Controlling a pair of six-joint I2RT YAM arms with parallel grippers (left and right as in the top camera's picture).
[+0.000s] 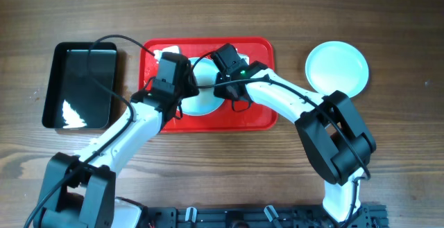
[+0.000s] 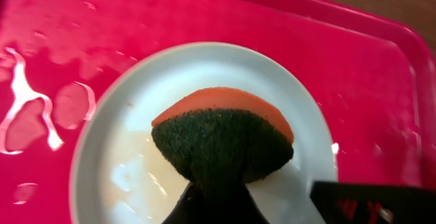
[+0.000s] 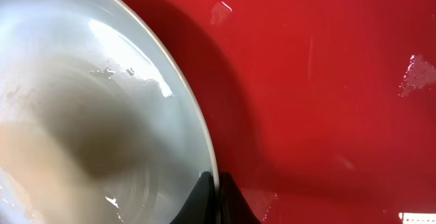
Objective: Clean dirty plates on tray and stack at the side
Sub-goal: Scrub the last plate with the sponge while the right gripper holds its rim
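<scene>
The red tray [image 1: 257, 110] lies in the middle of the table. A pale plate [image 1: 202, 98] sits on it between my two arms. My left gripper [image 1: 184, 89] is shut on a dark green and orange sponge [image 2: 225, 142] and holds it over this plate [image 2: 129, 142]; the plate's surface looks wet. My right gripper [image 3: 218, 183] is shut on the plate's rim [image 3: 82, 115], and it shows in the overhead view [image 1: 218, 81]. A small white object at the tray's far left is mostly hidden by my left wrist. A second plate [image 1: 337, 67] lies on the table right of the tray.
A black rectangular bin [image 1: 81, 84] stands left of the tray. Wet patches glisten on the tray floor [image 2: 27, 122]. The tray's far rim [image 2: 381, 20] runs past the plate, with wood table beyond.
</scene>
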